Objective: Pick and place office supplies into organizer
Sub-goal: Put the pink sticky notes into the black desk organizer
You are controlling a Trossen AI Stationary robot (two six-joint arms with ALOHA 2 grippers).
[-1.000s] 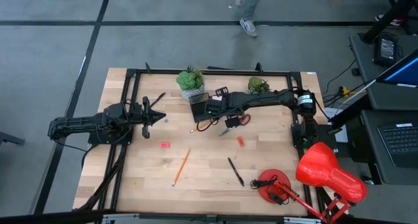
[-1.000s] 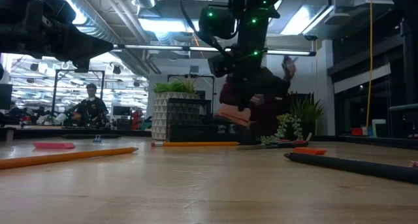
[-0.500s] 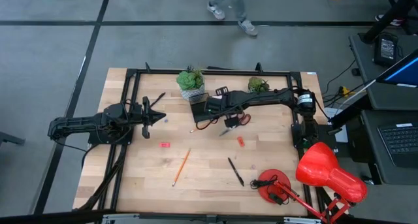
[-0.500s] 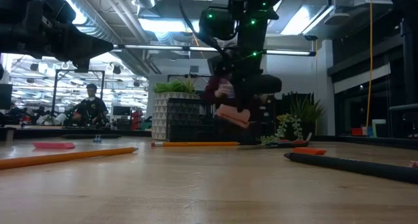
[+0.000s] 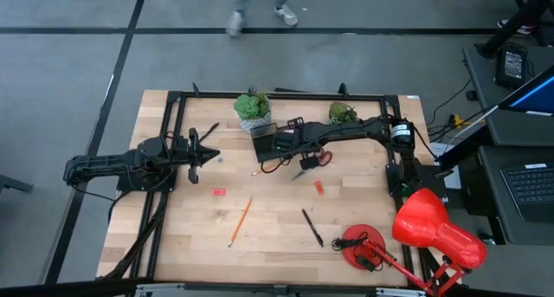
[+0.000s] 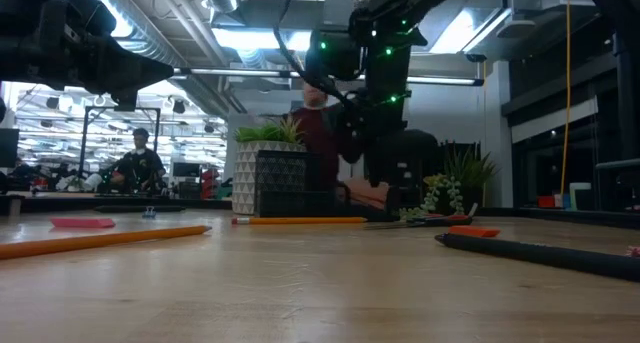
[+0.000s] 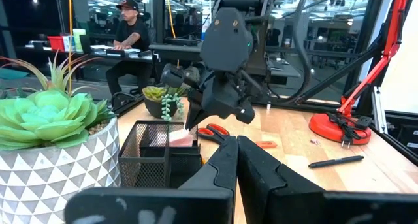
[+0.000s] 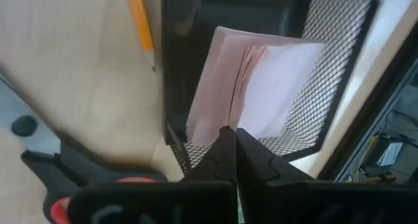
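My right gripper (image 8: pixel 228 138) is shut on the pink sticky-note pad (image 8: pixel 261 87), which sits inside a compartment of the black mesh organizer (image 8: pixel 330 80). In the high view my right gripper (image 5: pixel 282 144) hides the pad over the organizer (image 5: pixel 262 144) at the table's far middle. The left wrist view shows the pad (image 7: pixel 183 138) in the organizer (image 7: pixel 153 162). My left gripper (image 5: pixel 213 154) waits shut at the table's left. The red-handled scissors (image 5: pixel 324 158) lie right of the organizer. Two orange pencils (image 5: pixel 240 220), the black pen (image 5: pixel 312 227) and two erasers (image 5: pixel 217 192) (image 5: pixel 318 187) lie on the table. My right gripper pinches the pad's edge (image 8: pixel 226 119) between its two fingers. The fingers slant down from the table's right. The pad stands tilted within the compartment, its sheets fanned a little. I cannot tell whether it rests on the organizer's floor.
Two potted plants (image 5: pixel 252 107) (image 5: pixel 343 113) stand at the far edge either side of the organizer. A second pencil (image 8: pixel 141 23) lies just outside the organizer's wall. A red desk lamp (image 5: pixel 428 230) fills the near right corner. A person walks past beyond the table.
My right gripper has gone down with the pink pad, which hung above the organizer a second ago and now sits low inside it. The gripper has stayed shut. The person beyond the far edge has walked toward the left.
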